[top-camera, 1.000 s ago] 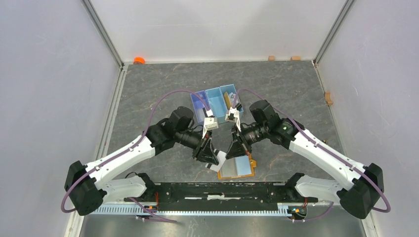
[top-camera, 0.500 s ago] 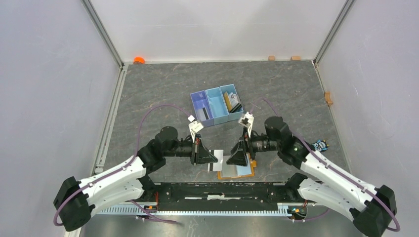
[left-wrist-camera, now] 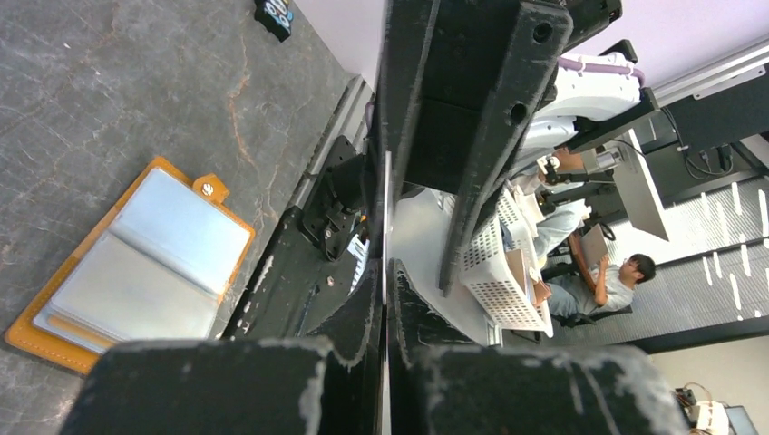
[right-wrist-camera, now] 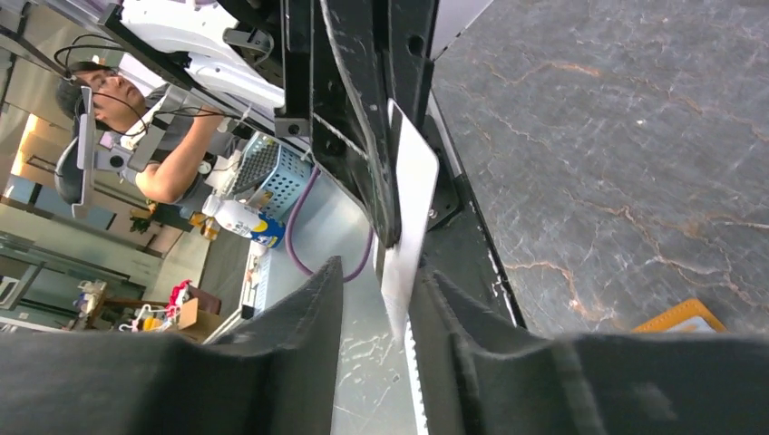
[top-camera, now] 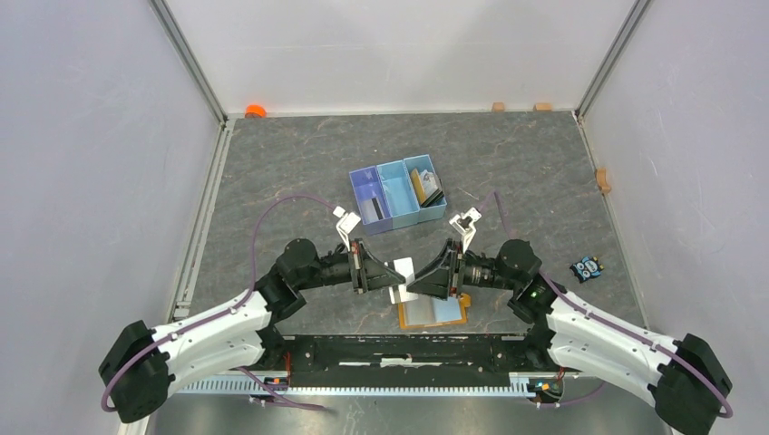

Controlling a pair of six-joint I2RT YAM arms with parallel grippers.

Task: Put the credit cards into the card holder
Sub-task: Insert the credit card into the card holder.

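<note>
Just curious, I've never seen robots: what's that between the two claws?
A pale credit card, pinched by the left gripper, with its free end inside the open right gripper. The right wrist view shows it clearest.

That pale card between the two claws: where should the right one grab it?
Probably the free end of the card, past the left gripper. The right gripper should come head-on from its side, one finger on each flat face: the edges are too thin.

Robotics lab: white-walled test cell [top-camera: 82, 181], seated operator [right-wrist-camera: 113, 98] beyond.
</note>
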